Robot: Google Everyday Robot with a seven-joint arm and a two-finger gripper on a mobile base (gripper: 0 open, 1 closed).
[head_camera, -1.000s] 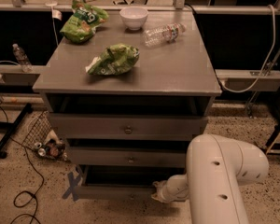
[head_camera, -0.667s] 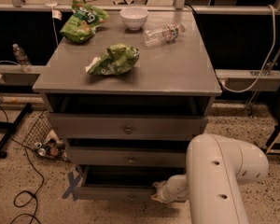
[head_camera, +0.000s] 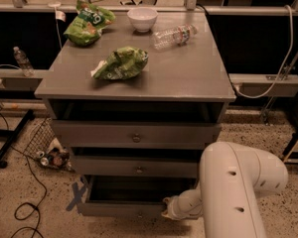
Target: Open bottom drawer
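The gripper (head_camera: pixel 165 213) at the bottom drawer's (head_camera: pixel 114 208) right front corner is largely hidden.

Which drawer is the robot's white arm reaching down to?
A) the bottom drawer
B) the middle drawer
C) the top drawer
A: the end effector sits low by the floor, at the right end of the bottom drawer front and below the middle drawer.
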